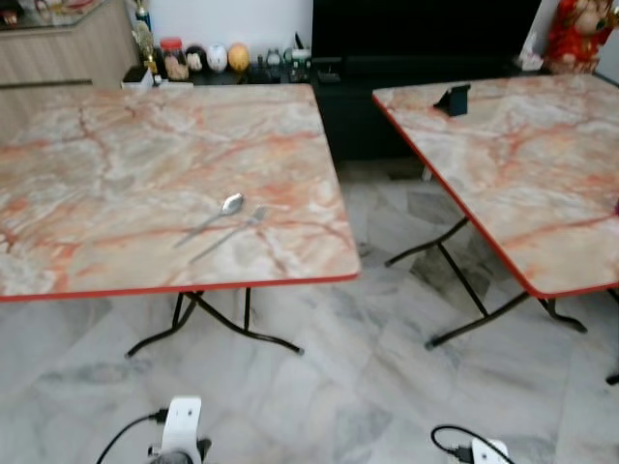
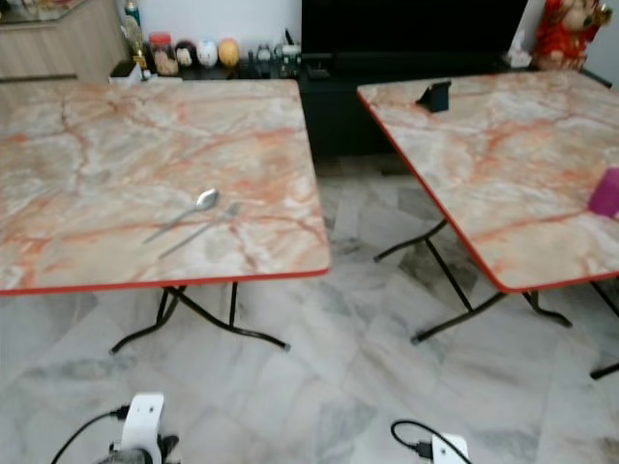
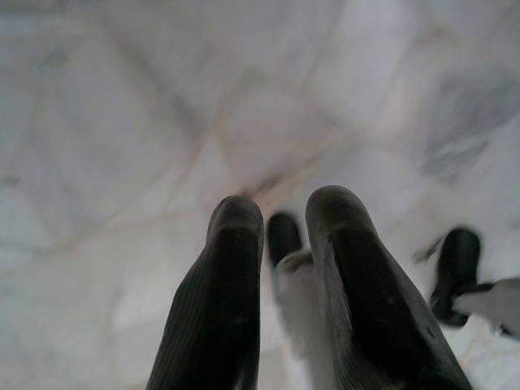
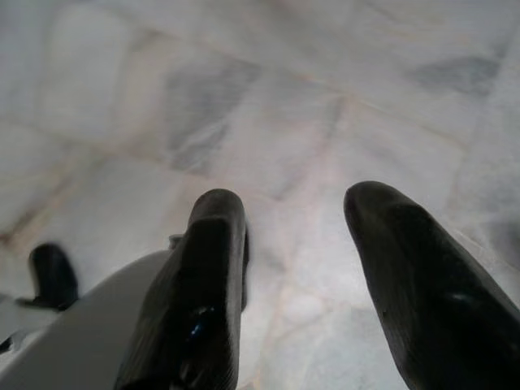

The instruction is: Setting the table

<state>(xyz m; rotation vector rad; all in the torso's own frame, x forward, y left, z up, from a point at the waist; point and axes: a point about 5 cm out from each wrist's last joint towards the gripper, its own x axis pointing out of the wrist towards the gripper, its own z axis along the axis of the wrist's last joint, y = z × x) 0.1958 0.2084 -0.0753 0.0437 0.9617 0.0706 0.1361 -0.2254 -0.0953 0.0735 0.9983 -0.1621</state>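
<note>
Item 1: left bench (image 1: pixel 116 164), marble-patterned top with red edging, folding black legs. A spoon (image 1: pixel 221 212) and a fork (image 1: pixel 232 230) are lying side by side, close together, toward the near right part of the top, handles pointing toward the near edge.

Item 2: right bench (image 1: pixel 522 164), same pattern, standing apart from the first with bare marble floor (image 1: pixel 377 358) between. It is carrying a small dark stand (image 1: pixel 453 99) near its far edge and a pink object (image 2: pixel 606 191) at its right side, cut off by the frame.

Item 3: left end effector (image 3: pixel 280 236), hanging low over the floor, fingers sitting close with a narrow gap, gripping nothing.

Item 4: right end effector (image 4: pixel 296 244), also hanging over the floor, fingers standing well apart, empty.

Risks, as judged:
- The cutlery is lying flat and thin on a hard slick top; long fingers are likely to be pushing it along rather than lifting it, possibly sending it off the near edge.
- The spoon and fork are lying so close that reaching for one is liable to be disturbing the other.
- Folding legs are splaying out beneath both benches; walking closer is risking a knock against them.
</note>
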